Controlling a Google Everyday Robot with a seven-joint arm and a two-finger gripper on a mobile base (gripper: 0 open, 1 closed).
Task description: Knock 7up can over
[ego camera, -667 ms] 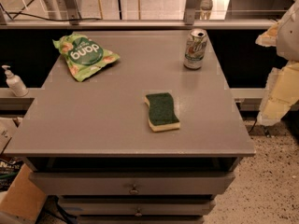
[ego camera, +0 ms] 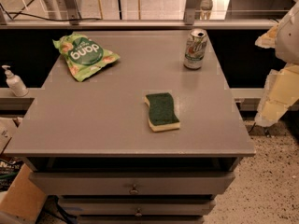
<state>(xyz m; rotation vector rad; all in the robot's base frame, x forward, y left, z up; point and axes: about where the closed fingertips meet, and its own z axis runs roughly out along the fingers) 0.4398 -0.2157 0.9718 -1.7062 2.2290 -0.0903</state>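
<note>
Well, the 7up can [ego camera: 195,49] stands tall near the far right corner of the worktop [ego camera: 93,120], not tipped yet. The gripper [ego camera: 279,94] hangs past the right edge, on the can's side, likely for a push. It is wide open.

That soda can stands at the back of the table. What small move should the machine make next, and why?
Probably swing the pincer in over the table toward the 7up can. The can stands upright near the far right corner, while the pincer hangs off the table's right edge, well apart from it.
</note>
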